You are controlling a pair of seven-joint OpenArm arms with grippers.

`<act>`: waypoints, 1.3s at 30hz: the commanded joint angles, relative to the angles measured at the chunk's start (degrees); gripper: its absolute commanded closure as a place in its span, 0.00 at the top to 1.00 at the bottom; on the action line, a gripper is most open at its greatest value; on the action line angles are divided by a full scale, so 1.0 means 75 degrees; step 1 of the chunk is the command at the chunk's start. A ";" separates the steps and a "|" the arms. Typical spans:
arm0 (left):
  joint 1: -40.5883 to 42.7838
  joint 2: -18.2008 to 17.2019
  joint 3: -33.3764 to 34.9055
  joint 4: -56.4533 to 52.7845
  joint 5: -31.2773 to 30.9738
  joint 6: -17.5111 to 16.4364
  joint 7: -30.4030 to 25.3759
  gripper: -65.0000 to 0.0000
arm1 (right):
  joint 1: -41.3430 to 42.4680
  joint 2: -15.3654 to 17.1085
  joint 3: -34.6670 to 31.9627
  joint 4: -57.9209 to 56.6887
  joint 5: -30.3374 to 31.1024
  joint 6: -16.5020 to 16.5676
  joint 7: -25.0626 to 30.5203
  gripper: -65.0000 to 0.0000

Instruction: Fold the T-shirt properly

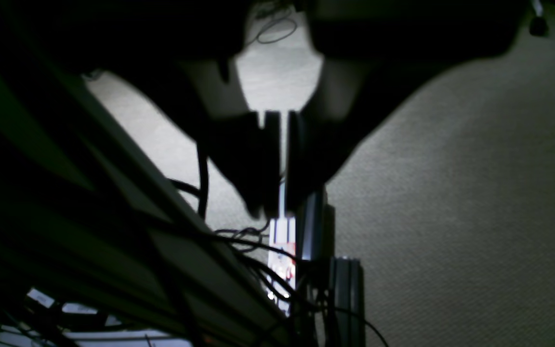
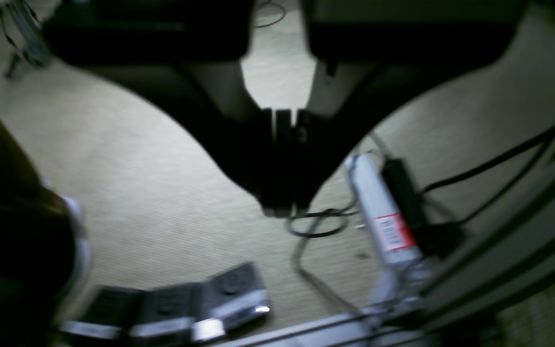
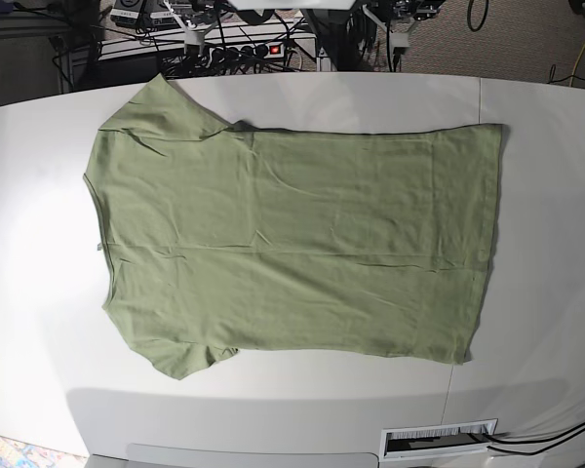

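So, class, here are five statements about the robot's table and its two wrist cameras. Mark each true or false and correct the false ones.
1. The plain sage-green cotton T-shirt lies spread flat on the white table. True.
2. The T-shirt is already folded in half. False: it lies unfolded, both sleeves out.
3. The left gripper holds a sleeve. False: its jaws hang nearly closed over grey carpet, holding nothing.
4. The right gripper has its jaws together. True.
5. Both arms show over the shirt in the base view. False: neither arm appears there.
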 commanded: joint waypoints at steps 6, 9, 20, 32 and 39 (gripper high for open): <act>0.0026 -0.0020 0.0020 0.0023 0.0009 -0.0079 -0.0017 0.00 | -0.0020 0.0029 0.0000 0.0041 -0.0073 0.0122 -0.0114 0.00; 0.0026 -0.0020 0.0020 0.0023 0.0009 -0.0079 -0.0012 0.00 | -0.0023 0.0023 0.0000 0.0041 -0.0271 0.0125 -0.0119 0.00; 0.0096 -0.0114 0.0020 0.0050 0.0239 -0.0082 0.0131 0.00 | -0.0131 0.0047 0.0000 0.0041 -0.0883 0.0128 -0.0385 0.00; 0.1510 -0.0854 0.0020 0.1644 0.0431 -0.0085 0.0099 0.00 | -0.1011 0.0650 0.0000 0.1090 -0.1157 0.0699 -0.0761 0.00; 0.2471 -0.1329 0.0020 0.2588 0.0058 -0.0787 0.0213 0.00 | -0.1789 0.1207 0.0000 0.2078 -0.1151 0.0790 -0.0743 0.00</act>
